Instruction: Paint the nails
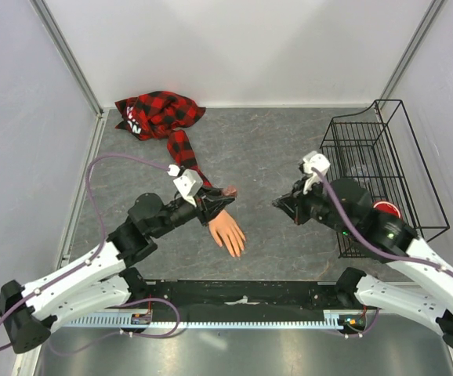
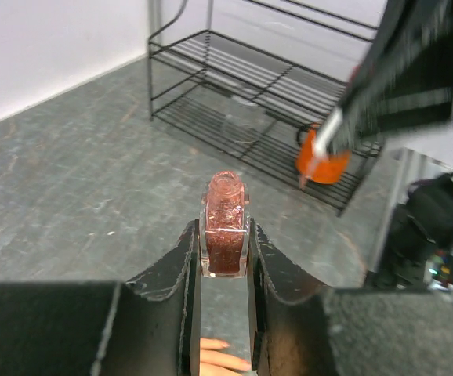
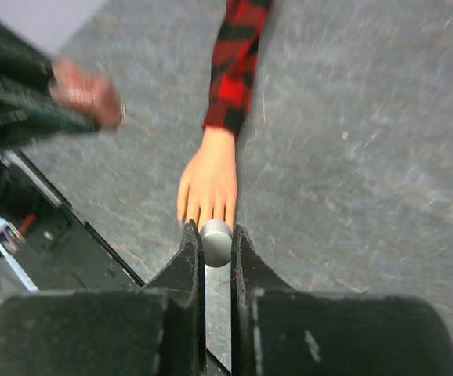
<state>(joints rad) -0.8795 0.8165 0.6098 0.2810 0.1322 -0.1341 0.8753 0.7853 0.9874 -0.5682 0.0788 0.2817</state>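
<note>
Pinched between left jaws: uncapped glittery red glass bottle [image 2: 225,227]. Clamped in right jaws: round white cap [image 3: 216,241]. On grey tabletop [image 1: 289,149], peach mannequin hand [image 1: 228,231], nails [image 1: 237,249] seemingly bare; all painting ahead.

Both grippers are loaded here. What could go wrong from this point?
1. The left gripper holds the uncapped polish bottle near the plaid sleeve; a tilt could spill polish on it.
2. The right gripper pinches the small white cap, which hides the brush in the right wrist view; a misaimed stroke may smear the skin of the mannequin hand.
</note>
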